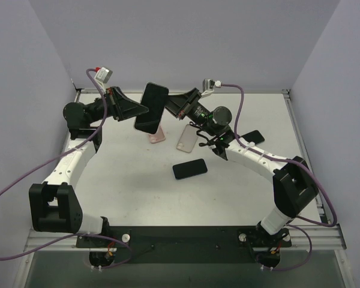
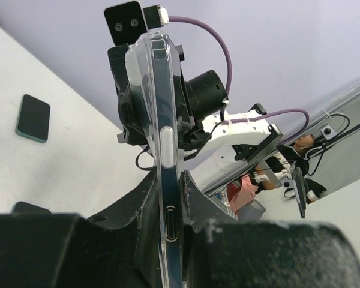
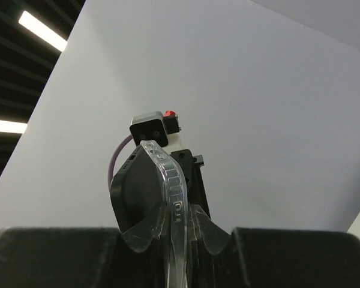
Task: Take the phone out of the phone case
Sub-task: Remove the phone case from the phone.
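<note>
Table [image 1: 138,198]: white, flat and matt, with an aluminium rail at the near edge. The far strip is partly hidden behind both arms.
Left arm [image 1: 72,162]: white links and black joints. It reaches inward from the left.
Right arm [image 1: 270,165]: same build. It reaches inward from the right.
Phone [image 1: 151,108]: a dark, glossy slab held in the air above the far middle of the table, between the two grippers. In the left wrist view it is edge-on, showing a polished metal side and a port slot.
Phone case [image 3: 171,198]: clear, soft-looking plastic with a ribbed rim. It cannot be made out whether it has come off the phone at any corner.
Left gripper [image 1: 143,110]: black fingers clamped on the cased phone at its port end.
Right gripper [image 1: 168,107]: jaws pressed together, pinching the rim of the phone case at the opposite end.
Black handset [image 1: 189,169]: lies flat at mid-table.
Second black handset [image 1: 252,137]: lies beside the right arm.
Pink slab [image 1: 156,135]: partly hidden under the phone. Handset or case, cannot tell.
Beige slab [image 1: 186,138]: partly covered by the right arm.
</note>
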You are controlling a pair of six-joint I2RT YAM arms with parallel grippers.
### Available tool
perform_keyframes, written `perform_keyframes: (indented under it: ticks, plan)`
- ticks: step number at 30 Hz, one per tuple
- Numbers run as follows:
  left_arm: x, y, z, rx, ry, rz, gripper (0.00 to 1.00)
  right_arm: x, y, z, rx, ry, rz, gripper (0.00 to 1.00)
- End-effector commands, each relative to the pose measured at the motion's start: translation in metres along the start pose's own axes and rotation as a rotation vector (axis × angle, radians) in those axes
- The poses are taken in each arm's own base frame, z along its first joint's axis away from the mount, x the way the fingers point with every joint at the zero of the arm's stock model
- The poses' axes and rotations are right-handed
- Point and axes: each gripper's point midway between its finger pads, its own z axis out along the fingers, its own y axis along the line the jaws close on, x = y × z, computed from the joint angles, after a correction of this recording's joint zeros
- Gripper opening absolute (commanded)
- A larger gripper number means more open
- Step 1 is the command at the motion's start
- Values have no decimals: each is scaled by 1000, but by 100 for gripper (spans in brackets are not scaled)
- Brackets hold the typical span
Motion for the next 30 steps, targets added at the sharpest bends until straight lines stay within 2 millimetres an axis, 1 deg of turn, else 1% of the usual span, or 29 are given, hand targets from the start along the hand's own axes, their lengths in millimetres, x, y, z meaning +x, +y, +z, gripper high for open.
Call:
perform_keyframes:
  ticks: [1,2,3,4,5,6,7,8,9,10,11,12,13,14,15,16,18,19,20,21,22,23,24,25,26,27,28,29,30]
  plan:
    - [-24,-18,21,31,-207,137,0,169,-32,-53,90,564,159,0]
    - [-21,-15,20,7,-205,127,0,162,-42,-60,140,545,157,0]
    - [-19,-6,19,-32,-200,145,0,158,-49,-64,169,527,138,0]
    - [-13,10,18,-95,-181,82,0,154,-55,-68,200,510,125,0]
    - [-10,11,17,-121,-179,81,3,146,-62,-73,270,478,113,0]
    - [-10,19,14,-157,-187,114,20,138,-74,-81,333,454,97,0]
    - [-3,31,11,-214,-175,67,27,133,-83,-87,379,444,38,0]
    - [0,32,8,-242,-172,65,35,125,-92,-100,492,414,4,0]
    - [-1,39,3,-290,-182,103,58,118,-92,-104,533,405,-43,0]
    - [10,53,-3,-361,-160,41,63,110,-94,-108,569,401,-113,0]
    - [12,54,-7,-397,-161,48,71,110,-102,-126,666,433,-133,0]
    - [13,64,-15,-456,-166,70,80,97,-97,-122,692,404,-176,0]
    - [24,75,-23,-518,-149,19,84,95,-98,-127,725,413,-204,0]
    - [26,77,-29,-546,-152,19,85,94,-105,-139,779,445,-237,0]
    - [28,80,-34,-565,-150,20,85,93,-108,-142,804,449,-245,0]
    - [34,88,-42,-604,-148,-15,85,93,-110,-144,814,453,-245,0]
    - [43,100,-48,-648,-133,-26,85,97,-115,-144,826,475,-236,0]
    - [52,111,-53,-702,-119,-63,85,99,-115,-142,832,485,-231,0]
    - [58,118,-56,-737,-104,-77,85,106,-126,-143,860,513,-221,0]
    - [65,125,-60,-771,-79,-74,85,108,-128,-143,870,527,-217,0]
    - [80,131,-63,-804,-46,-111,85,115,-130,-144,883,554,-213,0]
    - [84,138,-68,-845,-45,-117,85,118,-135,-140,899,569,-214,0]
    - [95,143,-71,-869,-30,-140,85,120,-138,-139,911,584,-231,0]
    - [105,149,-75,-907,-12,-176,84,121,-144,-145,957,599,-248,0]
    - [113,152,-74,-936,2,-189,83,125,-148,-140,973,612,-260,0]
    - [118,153,-73,-961,9,-210,81,127,-151,-141,988,626,-271,0]
    - [130,158,-75,-1008,37,-249,79,129,-156,-144,1015,643,-270,0]
    - [139,161,-72,-1066,49,-255,76,130,-163,-140,1032,644,-284,0]
    - [146,161,-74,-1115,72,-280,76,132,-166,-140,1043,654,-290,0]
